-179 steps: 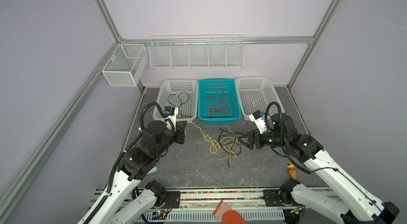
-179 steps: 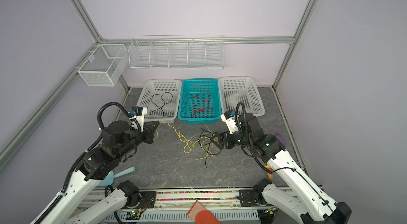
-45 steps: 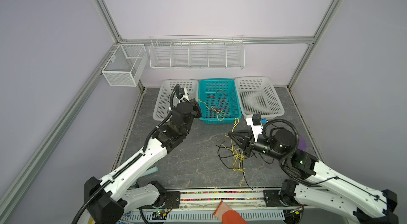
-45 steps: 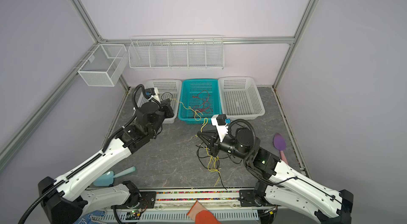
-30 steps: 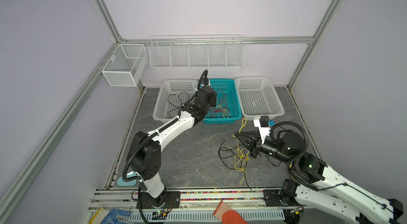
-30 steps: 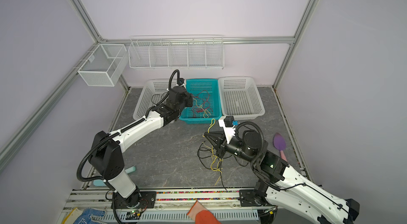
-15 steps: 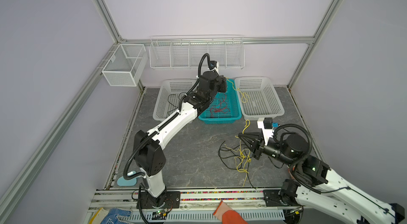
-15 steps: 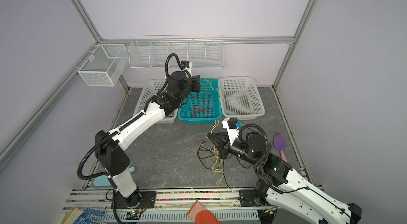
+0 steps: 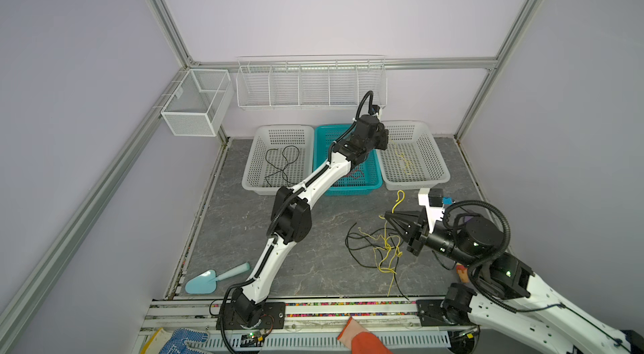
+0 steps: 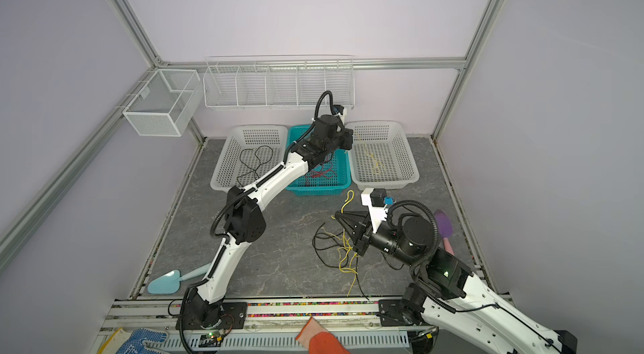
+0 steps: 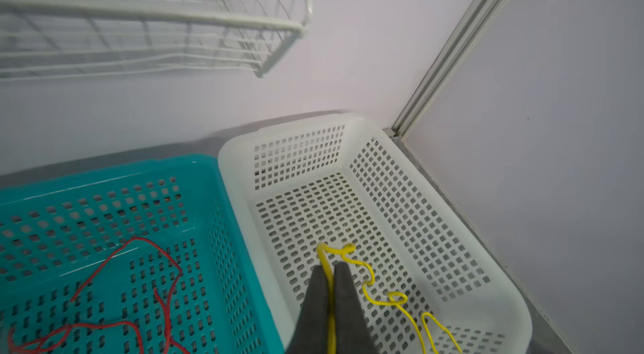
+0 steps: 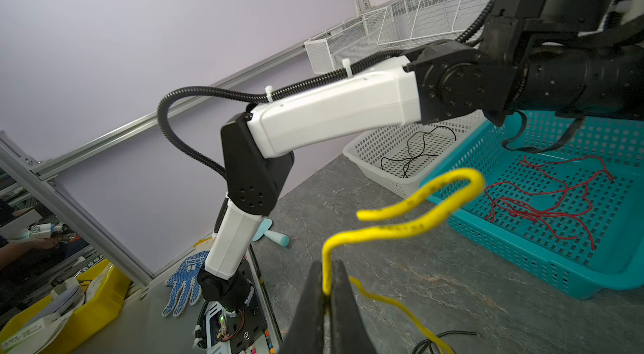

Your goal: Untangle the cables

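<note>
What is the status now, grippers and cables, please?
Left gripper shut on a yellow cable, over the white basket. Right gripper shut on a second yellow cable from the table tangle. Black cables cross it there.

A grey marbled surface [image 9: 313, 223] carries a white basket [image 9: 251, 167], a teal basket [image 9: 359, 189] and a second white basket [image 9: 439, 164] along its back. Black and yellow cables [image 9: 385, 247] lie tangled front right, a blue scoop [image 9: 202, 282] front left, a purple spatula [image 10: 443, 224] far right.

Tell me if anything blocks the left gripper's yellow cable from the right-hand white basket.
Nothing visible does. The left gripper, shut on the yellow cable, is over the white basket; the cable trails onto its bare floor.
</note>
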You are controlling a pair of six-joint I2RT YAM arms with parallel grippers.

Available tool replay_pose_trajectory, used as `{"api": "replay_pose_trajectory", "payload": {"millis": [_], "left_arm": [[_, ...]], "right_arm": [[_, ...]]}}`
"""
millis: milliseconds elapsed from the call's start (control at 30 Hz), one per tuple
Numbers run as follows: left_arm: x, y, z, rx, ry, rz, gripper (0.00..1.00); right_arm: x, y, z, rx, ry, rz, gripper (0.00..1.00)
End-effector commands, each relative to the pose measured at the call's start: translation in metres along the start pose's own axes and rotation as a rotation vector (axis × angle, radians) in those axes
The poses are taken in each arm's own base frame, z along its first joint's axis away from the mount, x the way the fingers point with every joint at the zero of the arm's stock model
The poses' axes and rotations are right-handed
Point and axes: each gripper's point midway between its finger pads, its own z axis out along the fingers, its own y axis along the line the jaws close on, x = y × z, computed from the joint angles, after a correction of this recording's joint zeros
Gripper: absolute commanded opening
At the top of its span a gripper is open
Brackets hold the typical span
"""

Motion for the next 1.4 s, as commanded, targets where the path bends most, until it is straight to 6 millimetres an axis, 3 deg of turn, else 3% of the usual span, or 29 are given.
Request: {"api": "replay_pose_trajectory", "payload": {"millis": [0, 67, 267, 433, 600, 700, 833, 967, 1100, 1233, 1367], "left_arm": [[-0.002, -0.016, -0.006, 0.029, 0.024, 0.025, 0.11], [-0.002, -0.018, -0.007, 0.036, 0.025, 0.028, 0.27], [-0.030, -0.040, -0.033, 0.108, -0.006, 0.050, 0.59], [-0.049, -0.066, -0.059, 0.224, -0.040, 0.043, 0.60], [-0.033, -0.088, -0.058, 0.265, 0.013, 0.047, 0.60], [-0.034, -0.081, -0.060, 0.248, 0.010, -0.008, 0.60], [-0.043, -0.056, -0.087, 0.185, -0.047, -0.086, 0.62], [-0.020, -0.025, -0.133, 0.162, -0.069, -0.188, 0.62], [0.029, -0.008, -0.180, 0.171, -0.039, -0.271, 0.62], [0.079, -0.007, -0.221, 0.224, 0.002, -0.345, 0.62], [0.122, -0.027, -0.252, 0.299, 0.048, -0.351, 0.62]], "right_arm": [[-0.005, -0.003, -0.008, 0.022, -0.029, -0.004, 0.07], [-0.006, -0.003, -0.011, 0.027, -0.033, -0.008, 0.07], [-0.009, -0.009, -0.013, 0.060, -0.046, -0.008, 0.07], [-0.011, -0.009, -0.009, 0.057, -0.061, 0.005, 0.07], [-0.015, -0.007, -0.008, 0.046, -0.078, 0.013, 0.07], [-0.016, -0.008, -0.011, 0.056, -0.083, 0.019, 0.07], [-0.020, -0.015, -0.018, 0.106, -0.100, 0.025, 0.07], [-0.025, -0.021, -0.022, 0.143, -0.117, 0.030, 0.07], [-0.030, -0.028, -0.024, 0.190, -0.132, 0.034, 0.06], [-0.038, -0.035, -0.022, 0.233, -0.154, 0.041, 0.06], [-0.045, -0.038, -0.014, 0.253, -0.149, 0.051, 0.06]]}}
